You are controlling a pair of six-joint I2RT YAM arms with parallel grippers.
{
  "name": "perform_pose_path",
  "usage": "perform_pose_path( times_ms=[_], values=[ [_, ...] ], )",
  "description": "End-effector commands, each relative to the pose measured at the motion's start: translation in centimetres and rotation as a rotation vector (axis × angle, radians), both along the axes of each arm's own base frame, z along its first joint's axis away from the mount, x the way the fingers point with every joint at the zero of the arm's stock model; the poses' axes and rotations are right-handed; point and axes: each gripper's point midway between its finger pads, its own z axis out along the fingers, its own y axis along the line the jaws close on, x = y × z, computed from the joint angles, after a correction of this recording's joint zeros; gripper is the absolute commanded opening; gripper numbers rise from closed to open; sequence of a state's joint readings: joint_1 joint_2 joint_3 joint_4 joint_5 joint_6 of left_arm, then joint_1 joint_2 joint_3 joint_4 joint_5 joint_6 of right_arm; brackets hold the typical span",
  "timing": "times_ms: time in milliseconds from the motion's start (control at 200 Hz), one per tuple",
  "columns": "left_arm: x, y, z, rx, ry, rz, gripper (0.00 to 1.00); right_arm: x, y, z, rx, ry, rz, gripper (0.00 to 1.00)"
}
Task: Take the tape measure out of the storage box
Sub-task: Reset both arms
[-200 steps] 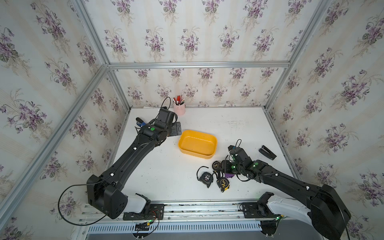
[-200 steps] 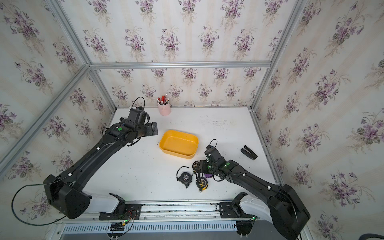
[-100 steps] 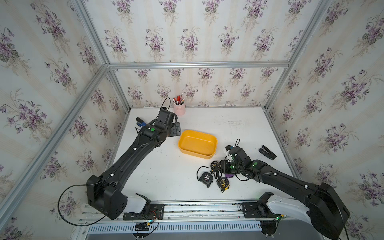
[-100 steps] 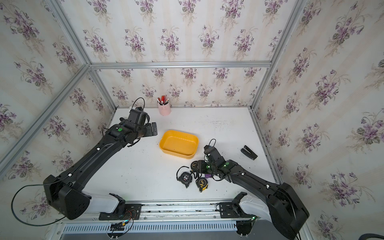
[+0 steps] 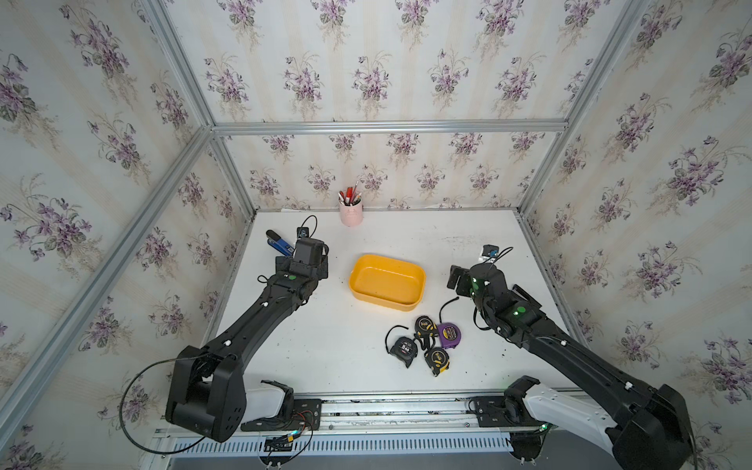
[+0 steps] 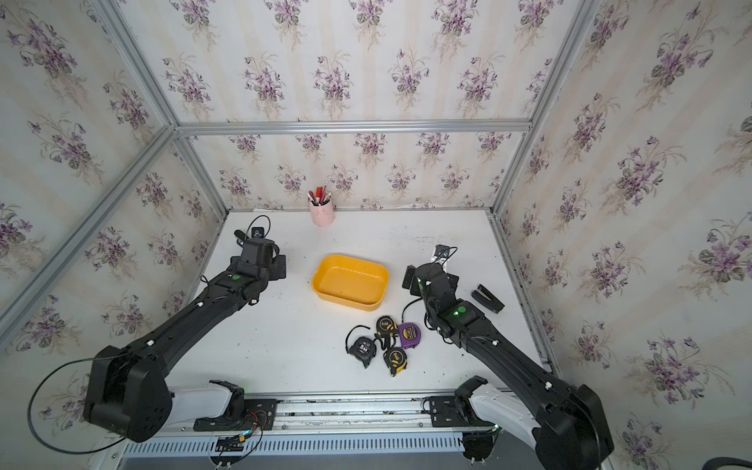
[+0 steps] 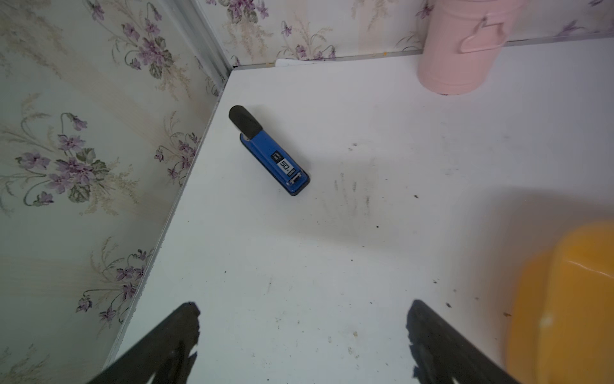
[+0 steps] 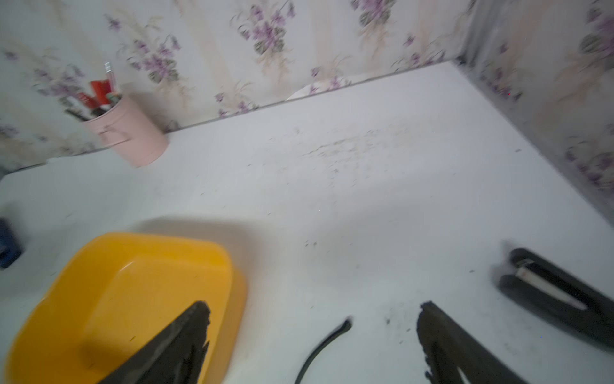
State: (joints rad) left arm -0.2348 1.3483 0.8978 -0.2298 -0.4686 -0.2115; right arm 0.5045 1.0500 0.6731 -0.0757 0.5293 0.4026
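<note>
Stapler (image 7: pixel 269 151) label reads "50"; black tape measure (image 5: pixel 403 349) reads "5M".

On the blue stapler (image 7: pixel 269 153), well apart from the storage box (image 7: pixel 571 316) toward the side wall, I read "50." on a white label. The black tape measure (image 5: pixel 403 349) near the box's front says "5M". The other labels are too small for me to read.

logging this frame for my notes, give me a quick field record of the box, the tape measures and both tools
storage box: yellow, nothing inside
out of box: black tape measure, purple tape measure, two black-and-yellow tape measures
where: clustered on the table, on the box's side nearest the robot base
left tool: open, empty
right tool: open, empty
other items: pink pen cup, blue stapler, black stapler
</note>
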Motion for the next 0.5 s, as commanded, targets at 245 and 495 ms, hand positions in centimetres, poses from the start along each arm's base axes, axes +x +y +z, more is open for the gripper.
perform_pose_path(
  times_ms=[245,495],
  values=[
    [1.2,3.2,-5.9,0.060,-0.080,0.015,1.00,3.8,-9.1,-3.3,-0.201,-0.032,-0.236,0.97],
    [1.2,3.8,-5.8,0.011,-0.214,-0.055,1.00,2.2,-10.5,-7.6,-0.266,-0.092,-0.239,1.00]
  ],
)
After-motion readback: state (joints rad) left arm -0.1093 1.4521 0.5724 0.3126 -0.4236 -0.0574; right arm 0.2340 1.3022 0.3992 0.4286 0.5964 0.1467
